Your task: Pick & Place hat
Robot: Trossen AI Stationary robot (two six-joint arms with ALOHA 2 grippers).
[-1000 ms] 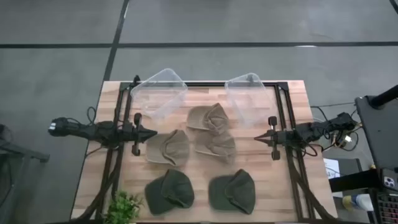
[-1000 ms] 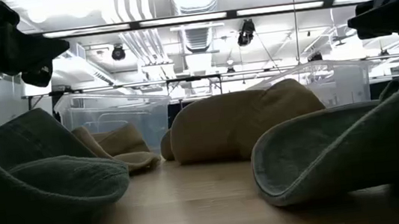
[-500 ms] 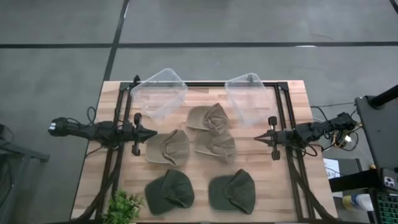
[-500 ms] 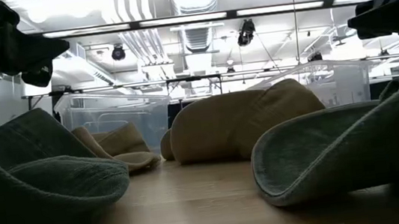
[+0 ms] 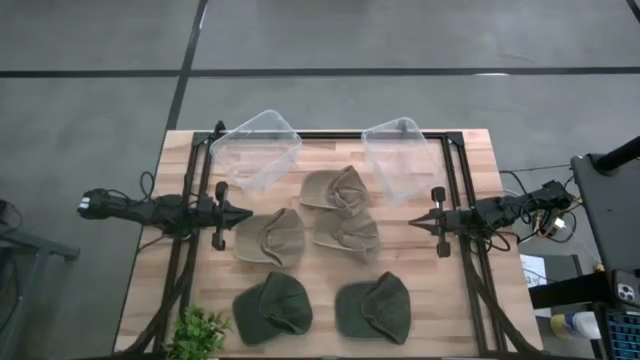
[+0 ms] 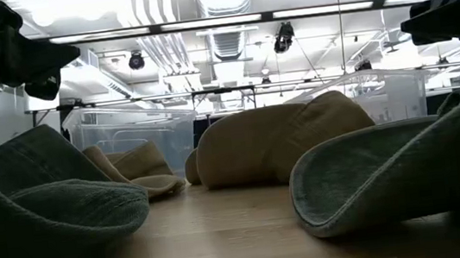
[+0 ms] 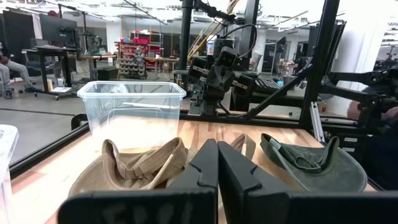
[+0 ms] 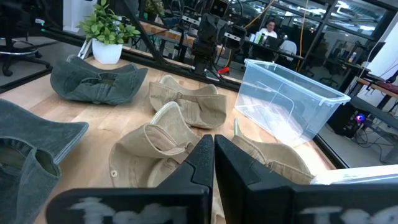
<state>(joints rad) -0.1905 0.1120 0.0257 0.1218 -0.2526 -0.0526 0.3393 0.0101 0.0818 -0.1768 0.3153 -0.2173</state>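
Three tan hats lie mid-table in the high view: one at the left [image 5: 270, 238], one toward the far side [image 5: 335, 190], one in the middle [image 5: 347, 237]. Two dark green hats [image 5: 272, 308] [image 5: 373, 307] rest near the near edge. My left gripper [image 5: 248, 215] hovers shut by the left tan hat's left edge, above the table. My right gripper [image 5: 411, 223] hovers shut to the right of the middle tan hat. In the left wrist view the shut fingers [image 7: 217, 163] point over a tan hat [image 7: 134, 167].
Two clear plastic bins stand at the far side, one on the left [image 5: 256, 149] and one on the right [image 5: 400, 157]. A small potted plant [image 5: 200, 333] sits at the near left corner. Black frame rails [image 5: 185, 250] run along both table sides.
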